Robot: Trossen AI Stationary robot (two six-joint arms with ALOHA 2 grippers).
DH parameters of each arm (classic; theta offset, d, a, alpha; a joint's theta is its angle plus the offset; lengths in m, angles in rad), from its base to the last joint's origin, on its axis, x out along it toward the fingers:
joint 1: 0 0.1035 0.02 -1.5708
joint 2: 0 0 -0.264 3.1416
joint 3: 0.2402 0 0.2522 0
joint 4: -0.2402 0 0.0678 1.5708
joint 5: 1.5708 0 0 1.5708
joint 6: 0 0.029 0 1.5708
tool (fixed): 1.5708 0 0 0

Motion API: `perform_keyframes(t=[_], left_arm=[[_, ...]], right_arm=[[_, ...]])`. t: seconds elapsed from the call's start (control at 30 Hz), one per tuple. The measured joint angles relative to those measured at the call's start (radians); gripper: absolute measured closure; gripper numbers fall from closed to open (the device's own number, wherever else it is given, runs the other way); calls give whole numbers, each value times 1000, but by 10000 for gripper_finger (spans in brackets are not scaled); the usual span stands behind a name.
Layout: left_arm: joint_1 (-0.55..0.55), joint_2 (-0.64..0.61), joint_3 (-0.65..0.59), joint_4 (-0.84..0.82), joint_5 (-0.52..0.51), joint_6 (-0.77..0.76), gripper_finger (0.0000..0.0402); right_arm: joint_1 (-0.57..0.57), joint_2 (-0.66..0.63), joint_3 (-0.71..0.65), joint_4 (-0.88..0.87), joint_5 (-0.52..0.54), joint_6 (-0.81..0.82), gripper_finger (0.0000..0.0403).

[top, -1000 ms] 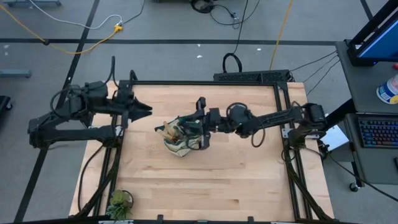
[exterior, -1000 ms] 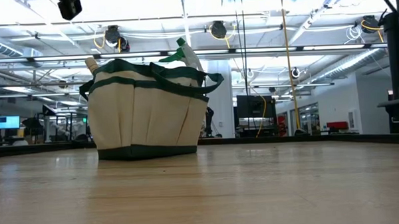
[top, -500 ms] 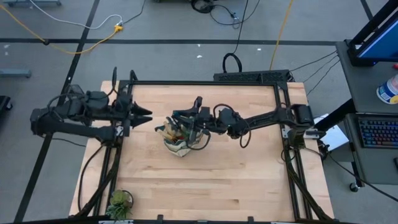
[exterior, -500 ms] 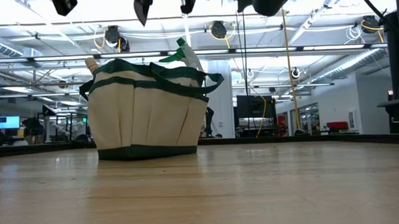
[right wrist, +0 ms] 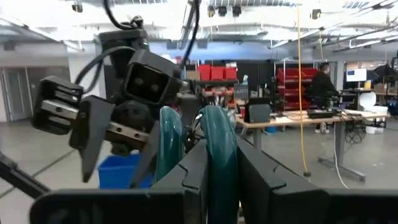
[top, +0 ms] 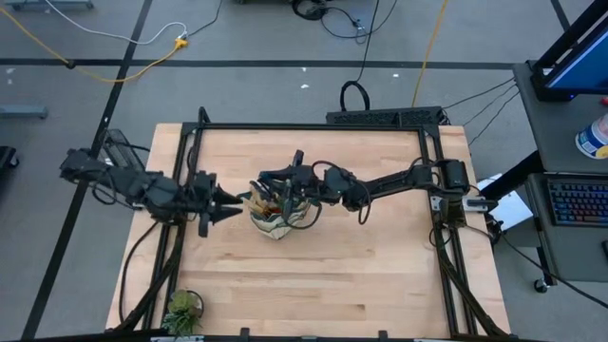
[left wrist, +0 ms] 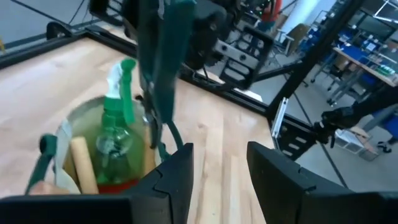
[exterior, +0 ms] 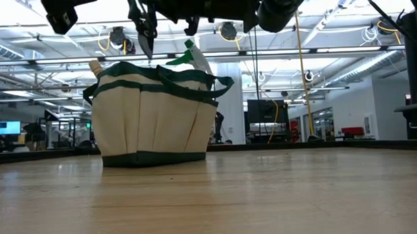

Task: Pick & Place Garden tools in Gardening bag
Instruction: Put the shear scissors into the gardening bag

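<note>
Wooden worktop from above: the gardening bag sits mid-table, right gripper over its mouth, jaws clamped on teal-handled pruning shears. Low view: blades hang just above the rim. Left wrist: left gripper beside the bag, jaws apart, empty; spray bottle and a wooden handle already inside. Next, I'd judge: lower and release.

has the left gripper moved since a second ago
Yes. In the high view the left gripper has moved mostly down the picture, and now sits a short gap to the left of the gardening bag.
</note>
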Motion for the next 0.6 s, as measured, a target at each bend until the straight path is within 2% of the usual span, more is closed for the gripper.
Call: perform_keyframes(t=[0.3, 0.6], left_arm=[[-155, -24, -51, 11, -95, -27, 247], [-252, -24, -51, 12, -192, -36, 247]], right_arm=[[1, 0, 0, -86, -2, -8, 356], [2, 51, 0, -89, -1, 29, 356]])
